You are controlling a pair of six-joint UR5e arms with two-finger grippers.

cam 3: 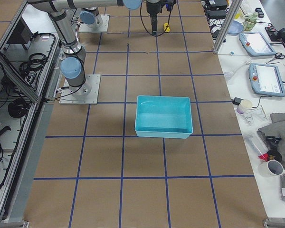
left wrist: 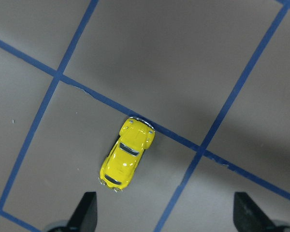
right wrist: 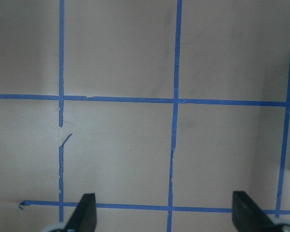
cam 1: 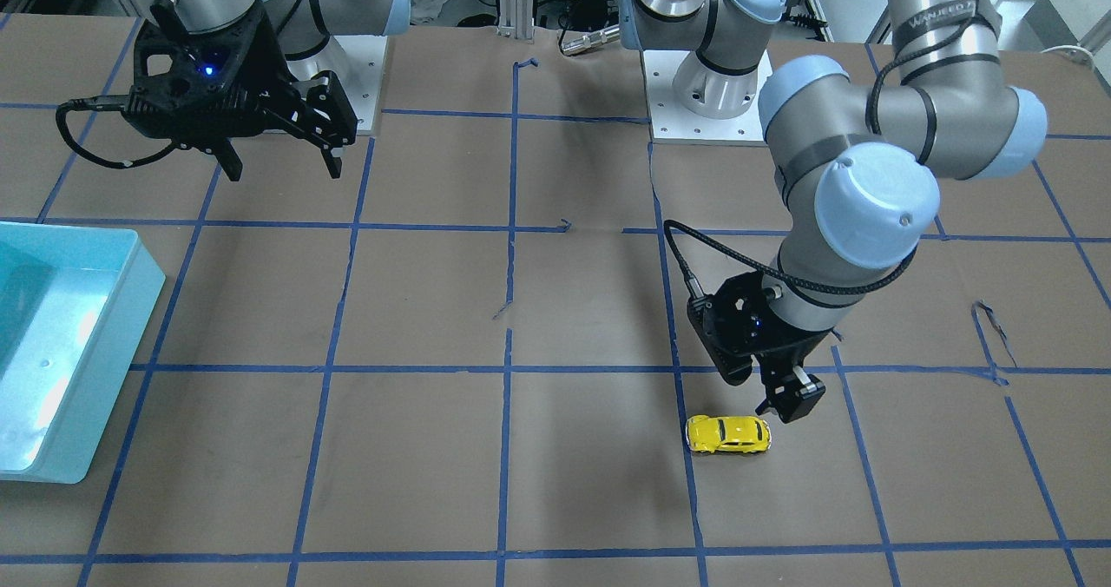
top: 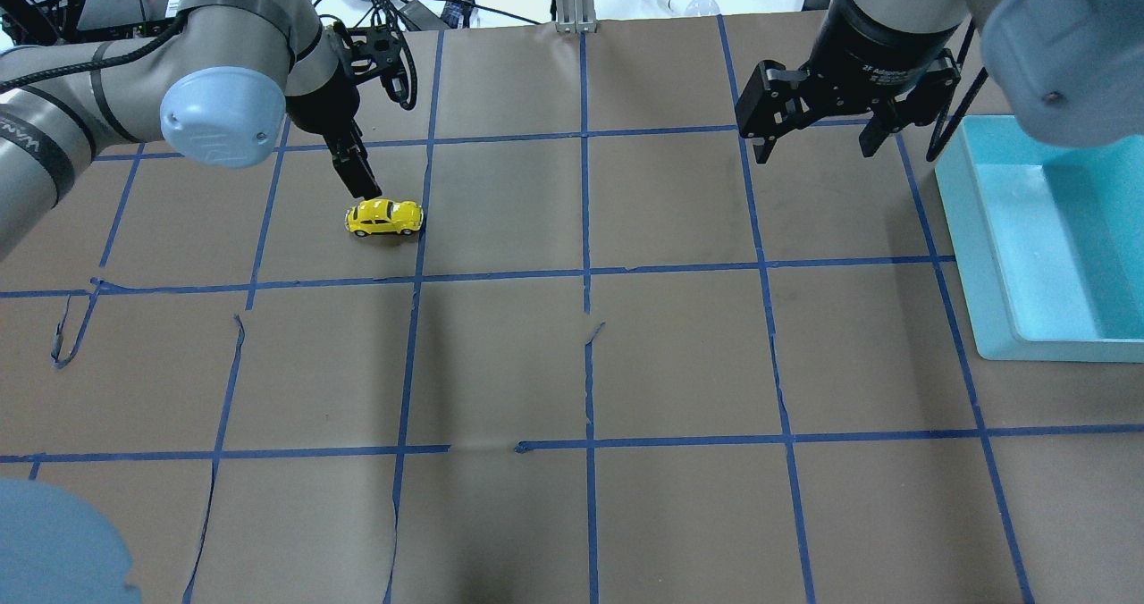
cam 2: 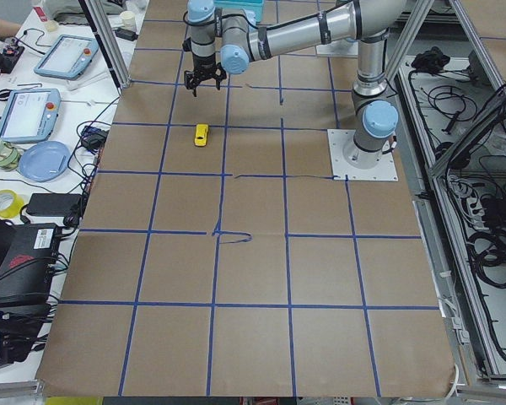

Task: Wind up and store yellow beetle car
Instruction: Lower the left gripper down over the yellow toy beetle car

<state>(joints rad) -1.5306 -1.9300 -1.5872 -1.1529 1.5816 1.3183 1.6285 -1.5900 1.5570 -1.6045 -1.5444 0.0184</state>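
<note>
Your left pincer (left wrist: pixel 166 215) hangs low over the table, fingers spread wide, holding nothing. The tiny glossy yellow beetle car (left wrist: pixel 127 152) stands on its wheels just beyond the fingertips, one end at a blue tape line (left wrist: pixel 176 138) on the brown paper-covered table (top: pixel 679 354). Your right pincer (top: pixel 815 150) is also spread and empty, well apart from the car, near the shallow teal plastic bin (top: pixel 983 255).

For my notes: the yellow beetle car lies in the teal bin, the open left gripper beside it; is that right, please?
No: per the overhead view, the yellow beetle car lies on the table, not in the teal bin; the rest holds.
</note>
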